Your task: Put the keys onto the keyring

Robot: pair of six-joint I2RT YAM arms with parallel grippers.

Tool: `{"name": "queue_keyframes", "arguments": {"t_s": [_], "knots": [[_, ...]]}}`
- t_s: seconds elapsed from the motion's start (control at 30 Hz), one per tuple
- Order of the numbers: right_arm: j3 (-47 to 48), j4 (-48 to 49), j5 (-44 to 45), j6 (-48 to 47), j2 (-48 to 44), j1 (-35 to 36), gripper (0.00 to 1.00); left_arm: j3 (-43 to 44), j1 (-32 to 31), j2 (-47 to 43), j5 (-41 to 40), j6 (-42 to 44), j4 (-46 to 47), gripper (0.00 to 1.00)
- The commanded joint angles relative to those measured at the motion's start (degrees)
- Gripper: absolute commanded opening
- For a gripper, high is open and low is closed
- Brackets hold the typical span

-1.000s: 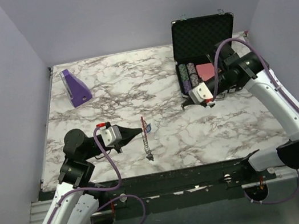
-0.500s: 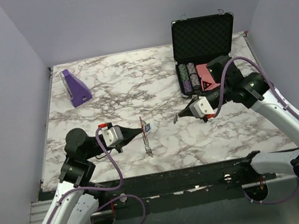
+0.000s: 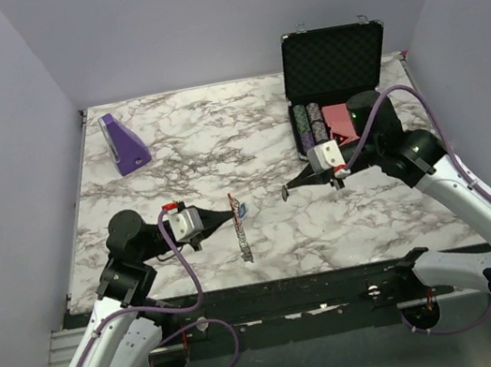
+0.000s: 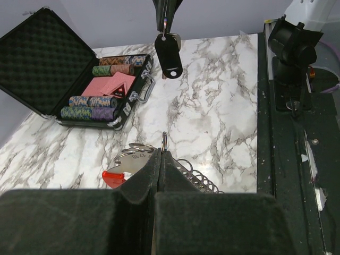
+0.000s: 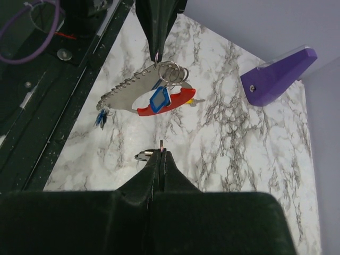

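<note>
My left gripper (image 3: 229, 212) is shut on the keyring (image 3: 237, 215) and holds it above the table's front middle. In the left wrist view its fingertips (image 4: 161, 154) pinch a thin ring, with the red clip (image 4: 113, 178) and a wire coil (image 4: 197, 179) beyond. The right wrist view shows the keyring (image 5: 164, 102) hanging from the left gripper (image 5: 156, 50): red clip, silver rings, a blue-headed key (image 5: 158, 99), more blue keys (image 5: 101, 118) at the strap's end. My right gripper (image 3: 286, 193) is shut on a dark-headed key (image 4: 169, 56), a short way right of the keyring.
An open black case (image 3: 331, 62) with poker chips and red cards stands at the back right, also in the left wrist view (image 4: 45, 58). A purple wedge block (image 3: 124, 144) sits at the back left. The table's front edge and the arm bases lie just below the keyring.
My right gripper has moved left from beside the case toward the keyring, staying shut on the key. My left gripper has kept its place with the keyring.
</note>
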Motion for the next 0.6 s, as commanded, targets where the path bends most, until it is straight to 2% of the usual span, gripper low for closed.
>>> {"name": "queue_keyframes", "arguments": {"t_s": [0.0,0.07,0.17,0.27,0.4,0.57], "knots": [[-1.73,7.70,-2.65,11.68,-1.65,0.35,0.00,-0.06,-0.33,-0.61,-0.18,1.60,0.72,0.00],[-2.43,8.41,-1.17,14.85,-1.91,0.35,0.01,-0.06,-0.33,-0.70,-0.27,1.69,0.64,0.00],[-3.05,9.56,4.19,25.47,-1.13,0.18,0.01,0.02,-0.33,-0.70,-0.44,2.13,0.11,0.00],[-4.45,3.86,10.24,28.91,0.28,-1.57,0.01,0.02,-0.33,-1.05,-0.62,2.48,-0.24,0.00],[-5.95,-7.99,18.59,26.04,3.97,-5.96,0.01,-0.06,-0.50,-1.66,-0.97,2.74,-0.77,0.00],[-8.67,-20.49,27.65,17.60,10.20,-14.84,0.00,0.02,-0.85,-2.63,-1.06,2.75,-1.12,0.00]]}}
